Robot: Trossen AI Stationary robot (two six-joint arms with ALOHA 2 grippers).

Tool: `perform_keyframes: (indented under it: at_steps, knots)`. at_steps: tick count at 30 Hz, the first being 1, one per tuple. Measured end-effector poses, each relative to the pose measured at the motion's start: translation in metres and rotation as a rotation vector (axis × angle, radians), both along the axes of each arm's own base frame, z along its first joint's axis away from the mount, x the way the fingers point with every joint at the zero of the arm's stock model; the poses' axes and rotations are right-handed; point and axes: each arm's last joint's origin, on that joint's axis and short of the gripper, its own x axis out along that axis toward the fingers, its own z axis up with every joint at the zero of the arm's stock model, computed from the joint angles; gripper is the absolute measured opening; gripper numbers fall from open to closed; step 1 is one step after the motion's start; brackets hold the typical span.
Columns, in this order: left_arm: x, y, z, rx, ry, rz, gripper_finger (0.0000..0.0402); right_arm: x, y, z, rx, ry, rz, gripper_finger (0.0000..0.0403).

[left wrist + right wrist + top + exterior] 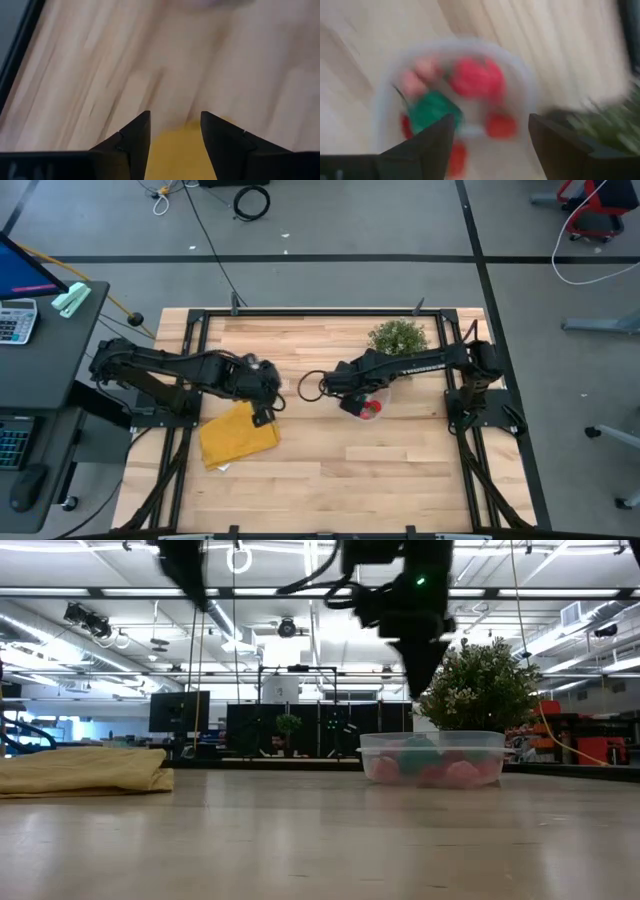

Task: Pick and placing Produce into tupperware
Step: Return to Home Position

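Note:
The tupperware (376, 408) (432, 758) (460, 100), a round clear container, stands on the wooden table at centre right. Produce lies in it: red pieces (477, 77), a green piece (432, 110) and pink pieces (420, 75). My right gripper (352, 402) (492, 125) hangs open above the tupperware, clear of it, fingers pointing steeply down with nothing between them. My left gripper (266, 406) (175, 120) is open and holds nothing. It hangs above the far right corner of a yellow folded cloth (238, 436) (175, 155).
A bushy potted plant (397, 337) (480, 685) stands just behind the tupperware toward the far edge. The yellow cloth (85, 770) lies flat at the left. Black frame rails (330, 311) run round the table. Bare wood (360, 470) stretches along the near side.

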Motion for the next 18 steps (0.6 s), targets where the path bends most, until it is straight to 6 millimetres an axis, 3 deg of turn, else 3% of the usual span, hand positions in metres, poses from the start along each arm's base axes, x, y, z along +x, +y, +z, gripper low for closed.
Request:
perform_keyframes:
  at_steps: [4, 8, 13, 16, 18]
  knots:
    - [-0.03, 0.008, 0.006, 0.059, 0.06, 0.241, 0.0177, -0.03, 0.009, 0.033, -0.171, 0.004, -0.057, 0.0258]
    - [-0.063, 0.011, 0.024, 0.121, -0.011, 0.345, 0.0181, -0.074, 0.026, 0.083, -0.325, -0.148, -0.08, 0.0256]
    - [-0.121, 0.011, 0.05, 0.019, -0.157, 0.363, 0.0183, -0.15, 0.052, 0.139, -0.242, -0.447, -0.058, 0.0256]
    - [-0.156, 0.013, 0.062, -0.059, -0.271, 0.305, 0.018, -0.194, 0.061, 0.15, -0.126, -0.621, -0.055, 0.0256]
    - [-0.175, 0.016, 0.068, -0.112, -0.341, 0.242, 0.0178, -0.218, 0.065, 0.145, -0.058, -0.692, -0.021, 0.0256]
